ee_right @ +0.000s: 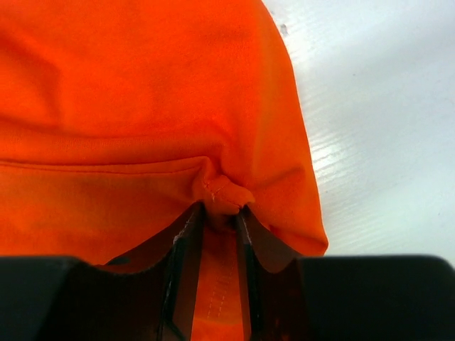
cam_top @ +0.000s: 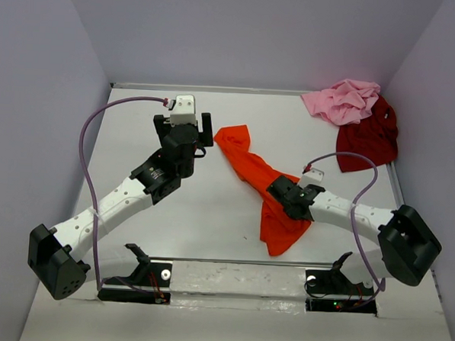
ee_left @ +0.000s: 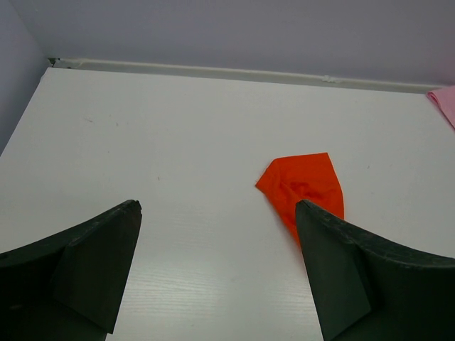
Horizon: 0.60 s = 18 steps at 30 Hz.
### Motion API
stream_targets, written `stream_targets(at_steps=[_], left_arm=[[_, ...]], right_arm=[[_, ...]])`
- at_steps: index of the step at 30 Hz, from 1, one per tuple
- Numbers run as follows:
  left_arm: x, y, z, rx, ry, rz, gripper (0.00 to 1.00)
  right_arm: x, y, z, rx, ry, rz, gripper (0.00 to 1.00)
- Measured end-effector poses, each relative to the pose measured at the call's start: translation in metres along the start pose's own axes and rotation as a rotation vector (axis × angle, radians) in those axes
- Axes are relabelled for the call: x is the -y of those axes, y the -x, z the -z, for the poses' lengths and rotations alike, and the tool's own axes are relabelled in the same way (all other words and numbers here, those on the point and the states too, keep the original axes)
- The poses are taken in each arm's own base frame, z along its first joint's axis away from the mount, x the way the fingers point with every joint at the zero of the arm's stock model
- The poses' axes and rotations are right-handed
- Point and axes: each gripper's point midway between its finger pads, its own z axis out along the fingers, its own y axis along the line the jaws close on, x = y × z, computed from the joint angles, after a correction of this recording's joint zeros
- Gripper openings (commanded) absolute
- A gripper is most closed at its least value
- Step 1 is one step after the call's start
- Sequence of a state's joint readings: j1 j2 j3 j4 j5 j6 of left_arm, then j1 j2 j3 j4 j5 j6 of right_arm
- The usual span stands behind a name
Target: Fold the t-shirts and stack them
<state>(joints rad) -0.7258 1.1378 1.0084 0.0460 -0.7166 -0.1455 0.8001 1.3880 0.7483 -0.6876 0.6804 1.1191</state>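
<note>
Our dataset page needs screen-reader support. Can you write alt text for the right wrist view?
The right tool has its part-open fingers around a bunched fold of hem on the orange t-shirt, which fills most of the picture. A strip of bare white table shows on the right side.

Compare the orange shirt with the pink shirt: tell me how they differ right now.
The orange shirt lies drawn out in a long strip across the middle; the pink shirt is bunched in a heap at the far right corner. The right gripper is at the orange shirt, not yet closed on it; nothing grips the pink shirt. The orange shirt lies alone; the pink shirt touches a dark red shirt. Neither is folded.
</note>
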Motion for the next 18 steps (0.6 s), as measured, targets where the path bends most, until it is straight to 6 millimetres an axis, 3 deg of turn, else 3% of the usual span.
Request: stream_targets(at_steps=[18], left_arm=[[0.002, -0.006, -0.003, -0.012, 0.005, -0.012, 0.99]], right_arm=[[-0.031, 0.026, 0.013, 0.056, 0.105, 0.069, 0.33]])
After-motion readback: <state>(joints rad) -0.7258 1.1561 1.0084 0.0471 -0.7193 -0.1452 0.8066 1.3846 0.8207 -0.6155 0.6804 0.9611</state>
